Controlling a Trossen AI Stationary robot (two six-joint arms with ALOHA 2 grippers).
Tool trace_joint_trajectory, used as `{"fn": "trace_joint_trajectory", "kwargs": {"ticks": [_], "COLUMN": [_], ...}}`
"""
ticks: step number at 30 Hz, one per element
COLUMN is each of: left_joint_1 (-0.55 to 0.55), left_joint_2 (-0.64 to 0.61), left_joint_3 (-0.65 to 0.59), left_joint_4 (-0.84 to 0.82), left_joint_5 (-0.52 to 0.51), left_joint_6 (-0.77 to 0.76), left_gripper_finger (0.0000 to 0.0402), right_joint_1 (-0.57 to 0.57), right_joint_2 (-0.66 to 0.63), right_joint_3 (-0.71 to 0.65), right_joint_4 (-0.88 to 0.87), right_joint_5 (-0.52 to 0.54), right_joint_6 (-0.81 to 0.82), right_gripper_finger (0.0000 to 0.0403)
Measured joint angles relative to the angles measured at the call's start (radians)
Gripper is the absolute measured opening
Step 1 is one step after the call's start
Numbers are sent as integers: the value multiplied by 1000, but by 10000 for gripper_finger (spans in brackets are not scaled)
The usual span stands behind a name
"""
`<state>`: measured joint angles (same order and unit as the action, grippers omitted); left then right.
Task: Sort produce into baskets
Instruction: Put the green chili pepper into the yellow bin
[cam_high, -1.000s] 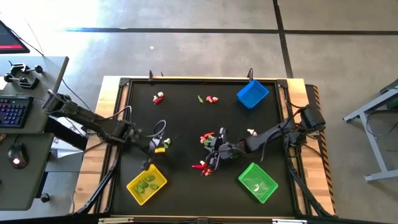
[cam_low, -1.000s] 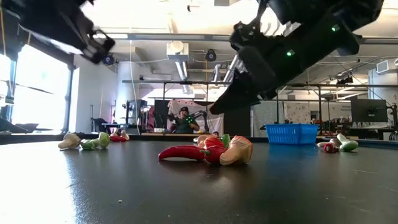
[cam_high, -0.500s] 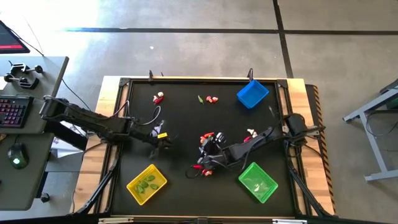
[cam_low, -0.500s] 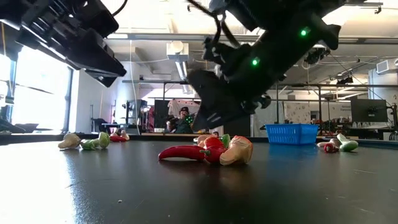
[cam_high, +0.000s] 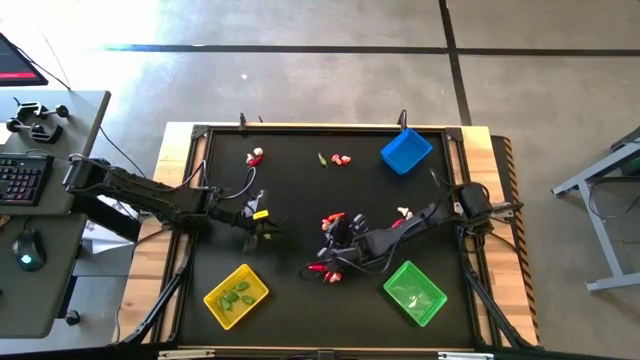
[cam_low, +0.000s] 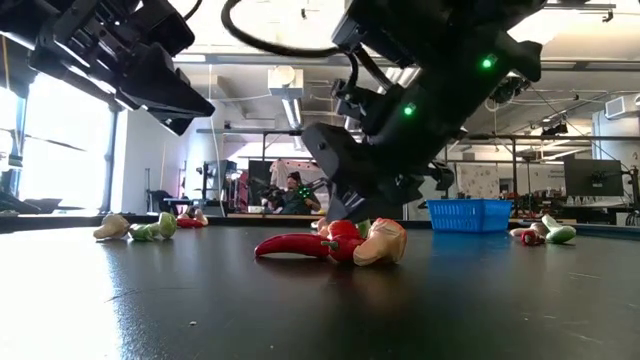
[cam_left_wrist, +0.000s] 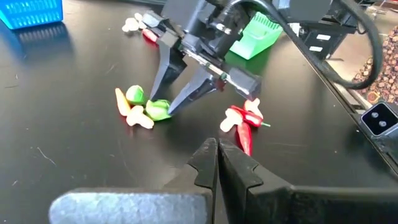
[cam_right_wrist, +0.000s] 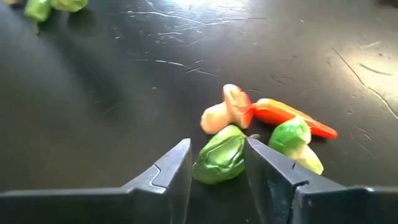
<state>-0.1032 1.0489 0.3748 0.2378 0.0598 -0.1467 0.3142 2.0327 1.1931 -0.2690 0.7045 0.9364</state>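
Note:
My right gripper (cam_right_wrist: 217, 145) is open and low over the table's middle (cam_high: 335, 232). Its two fingers stand on either side of a small green pod (cam_right_wrist: 219, 155) that lies on the table in a cluster with a whitish-pink bulb (cam_right_wrist: 227, 109), an orange-red piece (cam_right_wrist: 292, 117) and a green-white bulb (cam_right_wrist: 292, 137). The left wrist view shows the same pod (cam_left_wrist: 158, 111) at its fingertips. My left gripper (cam_left_wrist: 217, 152) is shut and empty, left of centre (cam_high: 262, 228). The yellow basket (cam_high: 236, 295) holds green pods. The green basket (cam_high: 414, 292) and the blue basket (cam_high: 405, 151) stand to the right. My right gripper has its fingers (cam_right_wrist: 177, 165) slanting down on both sides of the green pod's body (cam_right_wrist: 208, 163), which lies on the table. I cannot tell whether either finger touches it.
A red chili and a bulb (cam_high: 322, 268) lie just near of the cluster and show in the low view (cam_low: 330, 243). More pieces lie at the far left (cam_high: 255, 157), far middle (cam_high: 335, 159) and right (cam_high: 405, 212). A person sits in the room behind the table.
My right gripper has come down and toward the table's left, onto the middle cluster, until its open fingers stand around the green pod. My left gripper has gone a little toward the table's far right and stays shut.

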Motion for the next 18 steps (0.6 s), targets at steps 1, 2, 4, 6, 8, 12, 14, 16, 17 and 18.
{"fn": "trace_joint_trajectory", "kwargs": {"ticks": [1, 2, 4, 6, 8, 12, 14, 16, 17, 18], "left_joint_1": [0, 0, 0, 0, 0, 0, 0, 0, 0, 0], "left_joint_2": [0, 0, 0, 0, 0, 0, 0, 0, 0, 0], "left_joint_3": [0, 0, 0, 0, 0, 0, 0, 0, 0, 0], "left_joint_4": [0, 0, 0, -2, -3, -3, 0, 0, 0, -1], "left_joint_5": [0, -2, -9, -17, -19, -20, -21, -33, -40, -45], "left_joint_6": [0, 0, 0, 0, 1, 3, 18, 27, 27, 28], "left_gripper_finger": [0, 0, 0, 0, 0, 0, 0, 0, 0, 0], "right_joint_1": [-3, -6, -12, -13, -13, -13, -10, -7, -6, -6], "right_joint_2": [2, 2, 2, 2, 2, 2, 2, 2, 2, 2], "right_joint_3": [0, 0, 0, 0, 0, 0, 0, 0, 0, 0], "right_joint_4": [-1, -1, -1, -1, -2, -2, -2, -2, -2, 0], "right_joint_5": [-1, -5, -27, -37, -38, -56, -59, -62, -67, -74], "right_joint_6": [3, 1, -2, -11, -21, -39, -52, -73, -81, -86], "right_gripper_finger": [138, 140, 143, 143, 136, 90, 58, 28, 16, 10]}}
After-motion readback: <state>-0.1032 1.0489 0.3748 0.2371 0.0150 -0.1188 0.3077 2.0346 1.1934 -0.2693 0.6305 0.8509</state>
